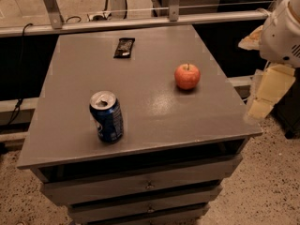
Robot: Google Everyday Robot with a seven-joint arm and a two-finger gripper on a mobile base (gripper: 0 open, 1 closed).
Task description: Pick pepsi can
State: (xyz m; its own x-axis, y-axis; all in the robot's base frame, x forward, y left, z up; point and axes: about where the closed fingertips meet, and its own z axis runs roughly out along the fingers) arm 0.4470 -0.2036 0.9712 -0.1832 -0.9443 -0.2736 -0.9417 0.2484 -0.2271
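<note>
The pepsi can, dark blue with a silver top and white logo marks, stands upright near the front left of the grey cabinet top. My gripper, pale yellow under a white arm housing, hangs off the cabinet's right edge. It is well to the right of the can and apart from it, and it holds nothing that I can see.
A red-orange apple sits right of centre, between the can and the gripper. A flat black snack wrapper lies at the back. Drawers are below the top. A metal rail runs behind the cabinet. Speckled floor is at the right.
</note>
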